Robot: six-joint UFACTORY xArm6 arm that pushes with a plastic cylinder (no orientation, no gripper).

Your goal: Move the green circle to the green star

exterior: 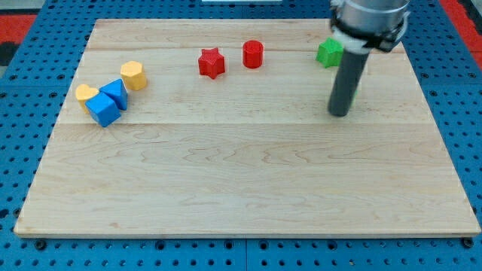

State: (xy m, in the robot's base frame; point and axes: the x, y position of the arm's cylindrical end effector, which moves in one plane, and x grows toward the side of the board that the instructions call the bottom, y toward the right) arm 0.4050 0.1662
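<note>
One green block (327, 53) shows near the view's top right; its right side is hidden behind the arm, and I cannot tell whether it is the star or the circle. A sliver of a second green block shows at the arm's right edge; the arm is covering the rest. My tip (340, 114) rests on the board below the first green block and slightly to its right, a clear gap away from it, and is right at the second one.
A red star (212, 62) and a red circle (253, 54) lie at top centre. At the left sit a yellow block (133, 75), a yellow heart (85, 94), a blue triangle (114, 92) and a blue cube (102, 111). The wooden board (241, 188) lies on a blue perforated table.
</note>
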